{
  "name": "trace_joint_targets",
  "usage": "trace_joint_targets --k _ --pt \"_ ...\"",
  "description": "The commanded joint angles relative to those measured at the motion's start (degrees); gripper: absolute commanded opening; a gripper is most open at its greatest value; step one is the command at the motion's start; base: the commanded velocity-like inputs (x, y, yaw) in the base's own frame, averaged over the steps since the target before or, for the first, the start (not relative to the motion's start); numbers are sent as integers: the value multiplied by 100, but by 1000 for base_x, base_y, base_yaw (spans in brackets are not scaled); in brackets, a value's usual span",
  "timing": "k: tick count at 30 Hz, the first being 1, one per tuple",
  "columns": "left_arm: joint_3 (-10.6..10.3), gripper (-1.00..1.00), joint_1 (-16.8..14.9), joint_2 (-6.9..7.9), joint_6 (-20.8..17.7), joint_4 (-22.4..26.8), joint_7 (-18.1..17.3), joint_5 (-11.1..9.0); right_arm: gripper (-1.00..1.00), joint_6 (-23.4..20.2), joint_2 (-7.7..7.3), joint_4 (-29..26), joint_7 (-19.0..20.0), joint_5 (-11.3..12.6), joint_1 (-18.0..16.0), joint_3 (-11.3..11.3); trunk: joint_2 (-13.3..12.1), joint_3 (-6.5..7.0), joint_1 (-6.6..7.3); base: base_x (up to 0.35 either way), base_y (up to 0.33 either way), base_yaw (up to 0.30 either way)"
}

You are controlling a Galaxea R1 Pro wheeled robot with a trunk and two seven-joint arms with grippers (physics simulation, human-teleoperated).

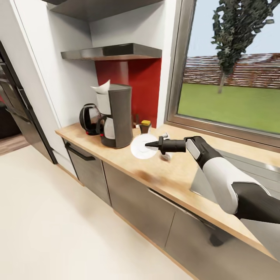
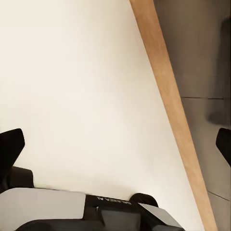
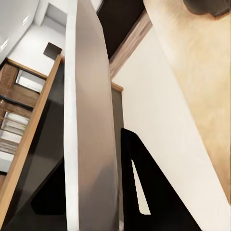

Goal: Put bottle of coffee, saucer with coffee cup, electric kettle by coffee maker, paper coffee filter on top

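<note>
- Head view: the right gripper (image 1: 149, 144), seemingly clamped on the saucer (image 1: 140, 147), sits beside the coffee maker (image 1: 116, 115) on the countertop (image 1: 171, 177); filter (image 1: 102, 88) on top, kettle (image 1: 90, 118) and coffee bottle (image 1: 145, 126) flanking.
- Left wrist view: the left gripper (image 2: 118, 149), fingers apart, hangs over floor (image 2: 82, 96).
- Right wrist view: the saucer's (image 3: 91, 130) rim sits edge-on between black fingers (image 3: 154, 192).

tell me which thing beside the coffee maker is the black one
The electric kettle, on the counter at the coffee maker's left in the head view; the bottle of coffee on the other side has a yellow lid.

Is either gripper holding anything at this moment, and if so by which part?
The right gripper grips the saucer by its rim, holding it tilted beside the coffee maker. The left gripper is open and empty.
</note>
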State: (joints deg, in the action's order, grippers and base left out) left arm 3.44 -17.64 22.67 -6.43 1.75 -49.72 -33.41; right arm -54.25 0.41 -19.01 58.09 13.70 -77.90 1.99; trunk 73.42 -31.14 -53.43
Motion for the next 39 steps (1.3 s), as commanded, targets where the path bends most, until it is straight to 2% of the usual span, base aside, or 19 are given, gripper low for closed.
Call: trace_joint_targets --k 1,12,20,34,39 --pt "34 100 -2 1 -60 1 -20 -1 -100 -33 3 3 27 -7 -5 26 3 -6 -3 241 232 0" --pt "34 100 -2 9 -60 1 -20 0 -100 -33 3 26 27 -17 -5 29 3 -6 -3 96 93 -11" --pt "34 100 -2 9 -60 1 -20 1 -100 -33 3 34 27 -17 -5 29 3 7 -3 10 19 -179" --pt "34 100 -2 9 -60 1 -14 0 -100 -33 -5 46 27 -25 3 36 3 11 -3 139 252 -30" --pt "34 100 -2 9 -60 1 -20 1 -100 -34 -11 47 27 -25 4 37 3 11 -3 71 121 -215"
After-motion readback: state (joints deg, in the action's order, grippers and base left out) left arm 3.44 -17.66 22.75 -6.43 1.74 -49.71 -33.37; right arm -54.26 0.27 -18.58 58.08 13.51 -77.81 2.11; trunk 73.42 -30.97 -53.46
